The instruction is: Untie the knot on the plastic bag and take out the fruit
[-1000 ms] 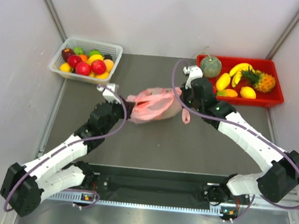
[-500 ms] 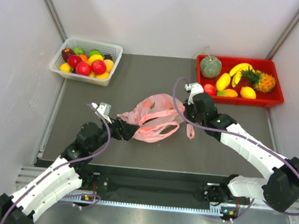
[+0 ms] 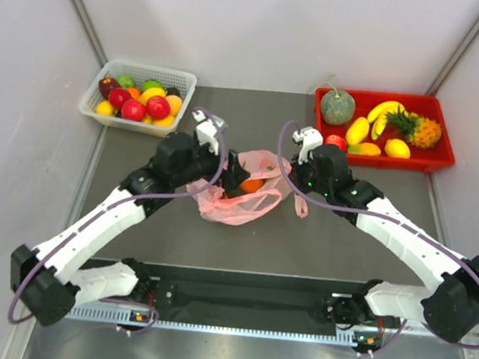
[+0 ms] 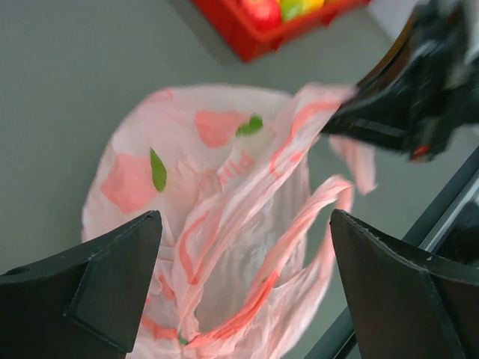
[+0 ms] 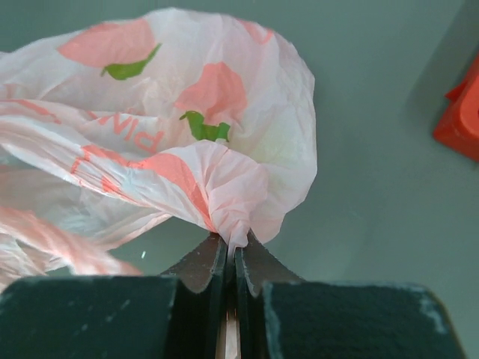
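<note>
From above, the plastic bag (image 3: pixel 239 205) is lying in the middle of the table (image 3: pixel 301 245), with an orange (image 3: pixel 252 185) showing inside. The left wrist view is showing the left gripper (image 4: pixel 243 224) spread wide above the bag. In the right wrist view, the right gripper (image 5: pixel 231 254) is pinching a fold of it.

Even, bright light, soft shadows; left-wrist view perhaps motion-blurred.

One plastic bag (image 3: pixel 238 210), one orange (image 3: pixel 252 184), one white basket (image 3: pixel 184 77), one red tray (image 3: pixel 396 163), one melon (image 3: pixel 337 107), one pineapple (image 3: pixel 423 130)
</note>
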You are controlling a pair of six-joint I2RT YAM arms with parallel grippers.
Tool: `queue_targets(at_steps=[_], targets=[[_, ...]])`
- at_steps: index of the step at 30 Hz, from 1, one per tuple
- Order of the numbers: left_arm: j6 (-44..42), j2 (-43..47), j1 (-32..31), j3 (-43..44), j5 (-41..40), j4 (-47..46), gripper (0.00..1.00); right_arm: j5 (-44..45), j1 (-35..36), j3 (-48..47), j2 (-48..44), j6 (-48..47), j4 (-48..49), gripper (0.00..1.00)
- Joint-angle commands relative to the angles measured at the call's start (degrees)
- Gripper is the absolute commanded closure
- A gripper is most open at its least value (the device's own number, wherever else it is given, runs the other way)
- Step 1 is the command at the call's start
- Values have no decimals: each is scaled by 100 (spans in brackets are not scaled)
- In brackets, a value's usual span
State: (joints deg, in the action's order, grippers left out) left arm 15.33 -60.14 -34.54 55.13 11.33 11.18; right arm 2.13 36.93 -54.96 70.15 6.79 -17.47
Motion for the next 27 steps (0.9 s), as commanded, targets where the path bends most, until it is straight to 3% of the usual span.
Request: queue_targets(at_steps=[1, 8, 14, 23, 27], targets=[[-837, -506, -192, 418, 264, 481, 1, -196, -63, -472, -10, -213, 271, 100], [-1190, -903, -316, 482, -788, 219, 1, -670, -63, -446, -80, -300, 315, 100], [-1287, -683, -316, 235, -1019, -414, 1, -837, -63, -463, -63, -362, 262, 100], [-1665, -1079, -325, 525, 430, -72, 3, -828, -54, -551, 25, -345, 192, 100], [-1709, -1123, -325, 516, 458, -98, 2, -846, -54, -577, 34, -353, 157, 100]])
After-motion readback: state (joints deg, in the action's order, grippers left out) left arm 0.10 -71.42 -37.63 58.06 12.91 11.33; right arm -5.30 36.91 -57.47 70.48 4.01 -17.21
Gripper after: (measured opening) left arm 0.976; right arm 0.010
